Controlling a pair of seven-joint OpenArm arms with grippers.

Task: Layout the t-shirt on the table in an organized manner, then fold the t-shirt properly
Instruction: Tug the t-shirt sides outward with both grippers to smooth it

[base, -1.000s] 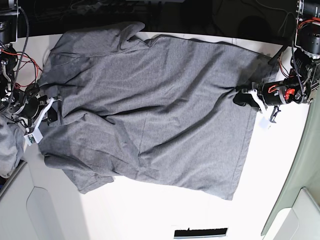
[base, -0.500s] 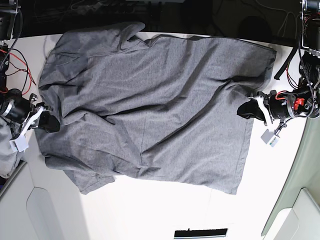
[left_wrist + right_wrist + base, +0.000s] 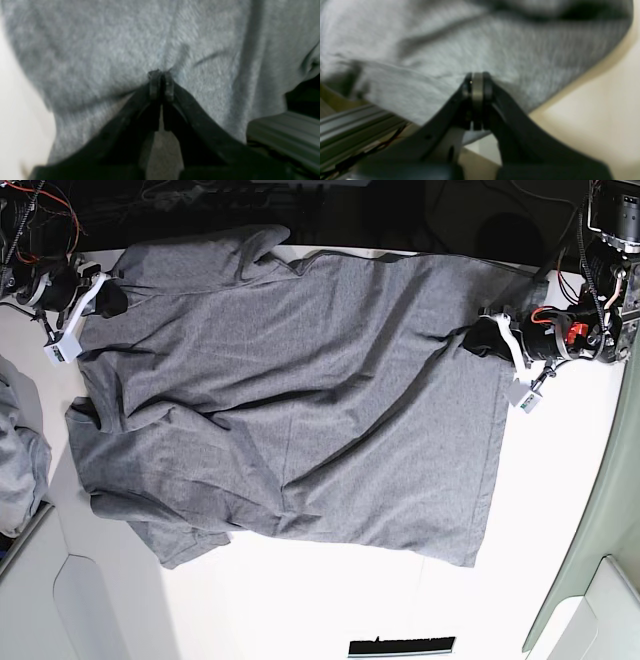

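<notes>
Spanning both claws, t-shirt [image 3: 290, 400] pinched

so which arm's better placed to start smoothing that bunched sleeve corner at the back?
Right, probably. The right gripper is shut on the t-shirt beside that bunched sleeve corner. The left gripper pinches the opposite hem edge, far across the table.

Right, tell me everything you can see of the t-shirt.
The t-shirt is plain heather-grey knit, spread mostly flat but wrinkled on the white table, one sleeve bunched at the far edge. The left gripper is shut on its hem side, and the right gripper is shut on the opposite, shoulder end. Both wrist views show fabric pinched between closed jaws.
</notes>
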